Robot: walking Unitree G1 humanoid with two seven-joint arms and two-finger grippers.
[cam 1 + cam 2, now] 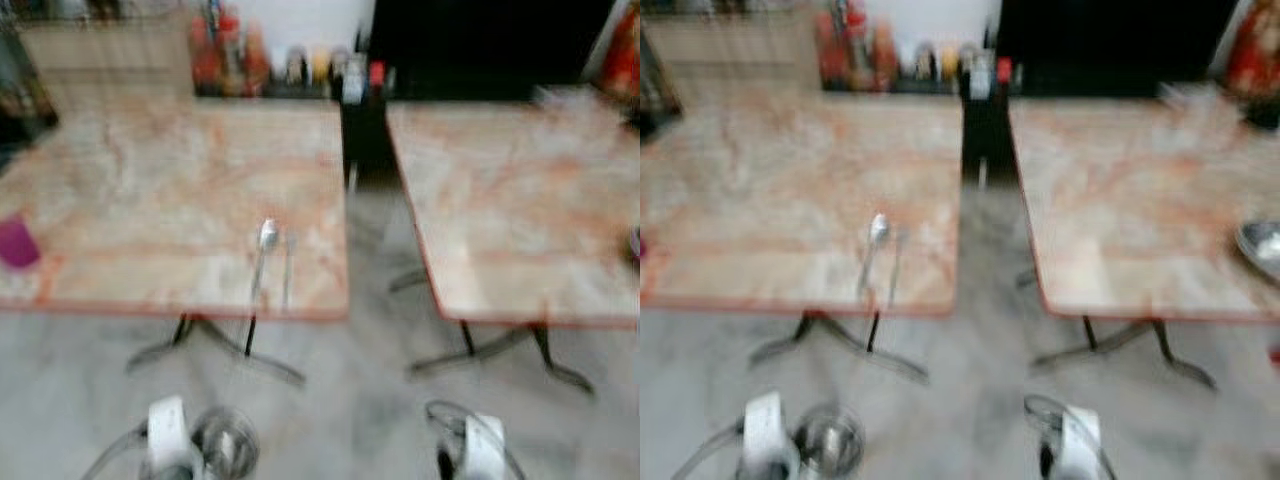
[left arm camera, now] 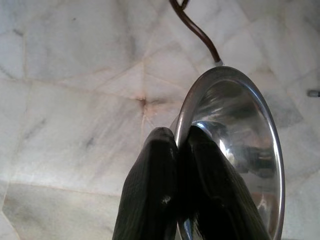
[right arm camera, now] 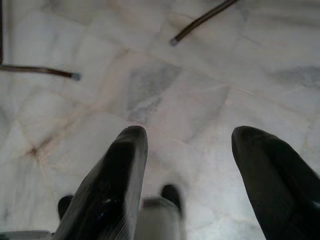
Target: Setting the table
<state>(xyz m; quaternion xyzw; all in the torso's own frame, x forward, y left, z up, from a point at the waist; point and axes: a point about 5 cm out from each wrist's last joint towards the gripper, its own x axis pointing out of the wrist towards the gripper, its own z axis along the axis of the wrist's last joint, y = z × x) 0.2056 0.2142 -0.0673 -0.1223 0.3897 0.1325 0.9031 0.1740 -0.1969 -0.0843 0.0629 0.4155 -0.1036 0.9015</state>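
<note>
My left gripper (image 2: 172,150) is shut on the rim of a shiny steel bowl (image 2: 240,150), held low over the marble floor; the bowl (image 1: 225,442) also shows at the bottom left beside my left wrist. A spoon (image 1: 264,250) and a second piece of cutlery (image 1: 287,268) lie near the front edge of the left marble-topped table (image 1: 150,190). My right gripper (image 3: 187,150) hangs open over the floor with nothing between its fingers. A second steel bowl (image 1: 1262,245) sits at the right edge of the right table (image 1: 1120,190).
A purple cup (image 1: 17,242) stands at the left table's front left corner. Bottles and condiment jars (image 1: 290,62) line the back between the tables. A narrow floor gap (image 1: 375,260) separates the two tables, whose metal legs (image 1: 215,345) spread below.
</note>
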